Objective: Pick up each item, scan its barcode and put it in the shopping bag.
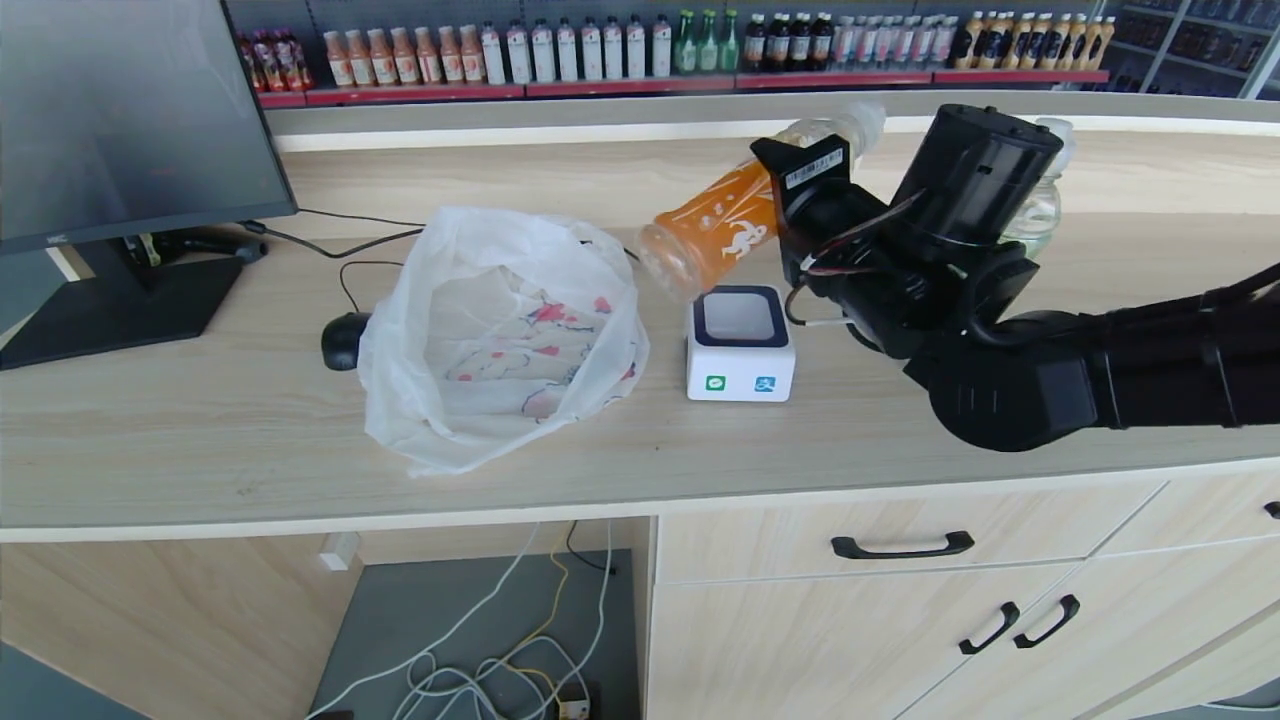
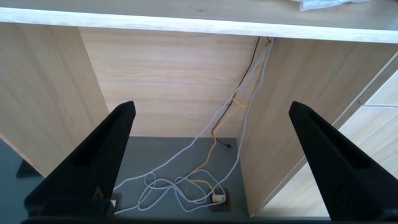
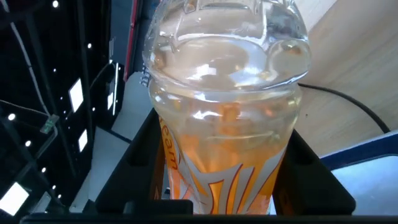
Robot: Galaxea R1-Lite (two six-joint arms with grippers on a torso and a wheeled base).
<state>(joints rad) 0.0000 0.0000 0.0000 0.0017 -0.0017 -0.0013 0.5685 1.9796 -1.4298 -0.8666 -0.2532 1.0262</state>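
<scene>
Counter (image 1: 200, 450): pale wood-grain laminate, matte, with drawers (image 1: 1000, 590) below on black bar handles. Behind it stands a red-edged shelf (image 1: 650, 88) of bottled drinks.

Bag (image 1: 500, 330): thin white plastic film, crumpled and translucent, mouth open upward. Red print shows through but is not legible. It sits on the counter just to the left of the scanner.

Scanner (image 1: 740, 345): white cube with rounded corners and a dark-framed glass window on top. Its front face has one green and one blue icon.

Bottle (image 1: 715, 235): clear plastic with a lobed moulded base and an orange label bearing a white running figure. The lettering is too small to read. It is off the counter and tilted, base low over the scanner's far edge, cap end high and away from the bag.

My right pincer (image 1: 790, 215) is clamped on the bottle's mid-body, a black finger on each side. One finger carries a white barcode sticker.

My left pincer (image 2: 211, 109) hangs in front of the counter edge, fingers spread wide and empty, facing loose cables (image 2: 186, 186) on the floor.
</scene>
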